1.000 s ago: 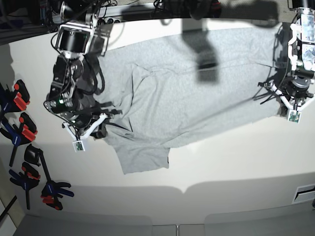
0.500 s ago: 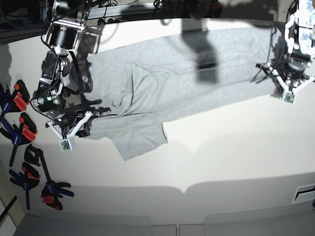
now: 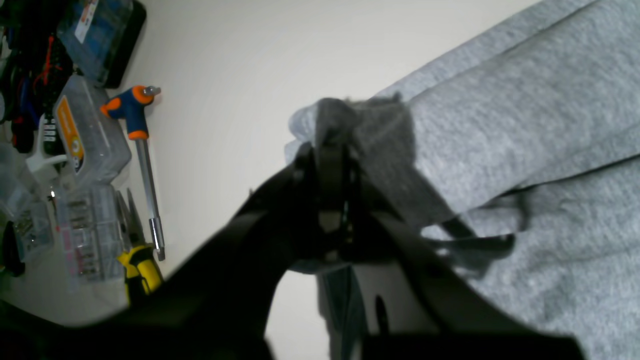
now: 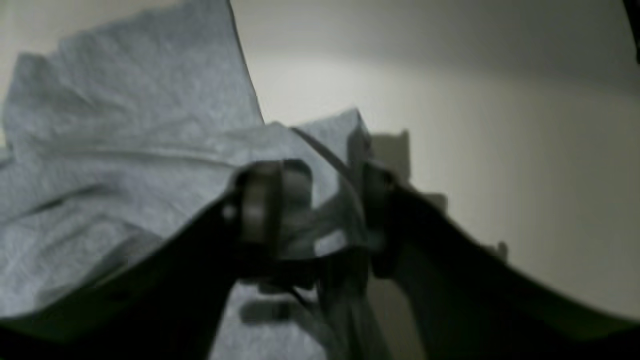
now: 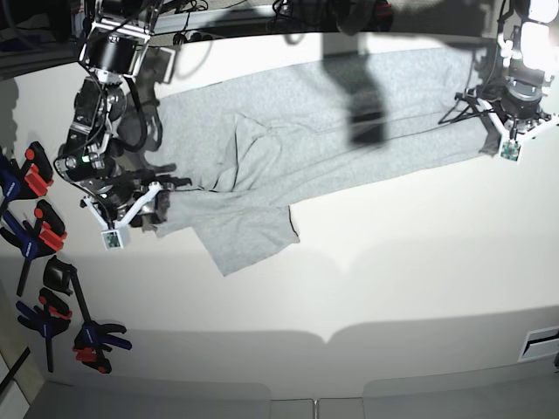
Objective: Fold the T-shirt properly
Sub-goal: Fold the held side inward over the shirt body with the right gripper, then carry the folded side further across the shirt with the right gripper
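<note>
The light grey T-shirt (image 5: 332, 122) lies stretched across the far part of the table, plain side up, with one sleeve (image 5: 249, 240) pointing toward the front. At the shirt's right end my left gripper (image 5: 487, 138) is shut on a bunched bit of its edge. In the left wrist view the cloth (image 3: 525, 115) wraps over the gripper's (image 3: 332, 145) tips. My right gripper (image 5: 164, 202) is at the shirt's left end. In the right wrist view its jaws (image 4: 320, 200) stand apart, with the cloth's (image 4: 125, 150) edge lying loose between them.
Several black, red and blue clamps (image 5: 39, 231) lie along the table's (image 5: 393, 279) left edge. A T-handle wrench (image 3: 135, 115), clear plastic boxes (image 3: 85, 145) and yellow-handled pliers (image 3: 140, 265) lie past the shirt's end by my left gripper.
Both arms have moved toward the far side and a little to the left, dragging the shirt back and stretching it. The right gripper has gone from shut to open.
</note>
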Controlling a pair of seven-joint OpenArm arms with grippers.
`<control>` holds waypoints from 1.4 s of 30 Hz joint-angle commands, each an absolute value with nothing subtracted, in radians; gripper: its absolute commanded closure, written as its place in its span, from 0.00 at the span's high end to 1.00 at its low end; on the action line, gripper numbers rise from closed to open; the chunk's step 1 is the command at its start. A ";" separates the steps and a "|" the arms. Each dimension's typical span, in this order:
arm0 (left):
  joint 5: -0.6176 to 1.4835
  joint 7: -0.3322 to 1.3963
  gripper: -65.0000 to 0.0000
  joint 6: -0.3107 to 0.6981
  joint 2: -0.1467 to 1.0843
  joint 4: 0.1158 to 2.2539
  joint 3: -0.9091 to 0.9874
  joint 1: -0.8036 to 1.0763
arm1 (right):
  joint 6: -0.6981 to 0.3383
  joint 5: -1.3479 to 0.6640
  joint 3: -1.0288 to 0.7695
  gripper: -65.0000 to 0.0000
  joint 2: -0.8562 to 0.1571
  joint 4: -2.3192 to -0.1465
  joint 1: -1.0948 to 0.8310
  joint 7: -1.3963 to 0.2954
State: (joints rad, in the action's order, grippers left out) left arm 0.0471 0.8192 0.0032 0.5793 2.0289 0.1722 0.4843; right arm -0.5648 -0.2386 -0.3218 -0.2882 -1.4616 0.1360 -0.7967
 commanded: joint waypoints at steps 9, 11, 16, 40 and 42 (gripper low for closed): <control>0.035 0.798 0.00 -0.012 0.596 2.045 0.183 0.482 | -0.550 -0.232 -0.319 0.42 -0.250 -1.425 0.272 -0.493; 0.035 0.796 0.00 -0.012 0.596 2.045 0.183 0.482 | -0.546 -0.212 -0.303 0.42 -0.236 -1.343 0.342 -0.495; 0.035 0.796 0.00 -0.012 0.596 2.045 0.183 0.482 | -0.546 -0.123 -0.209 0.42 -0.221 -1.017 0.521 -0.496; 0.034 0.795 0.00 -0.012 0.596 2.045 0.183 0.482 | -0.413 0.009 -0.005 0.00 -0.132 -0.530 0.664 -0.434; 0.034 0.795 0.00 -0.012 0.596 2.045 0.183 0.482 | -0.437 0.007 -0.005 0.00 -0.130 -0.569 0.663 -0.469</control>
State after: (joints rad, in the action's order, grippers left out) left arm 0.0471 0.8116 0.0006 0.5793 2.0289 0.1722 0.4870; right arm -0.4248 0.0032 -0.0071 -0.1291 -0.5591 0.6415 -0.4648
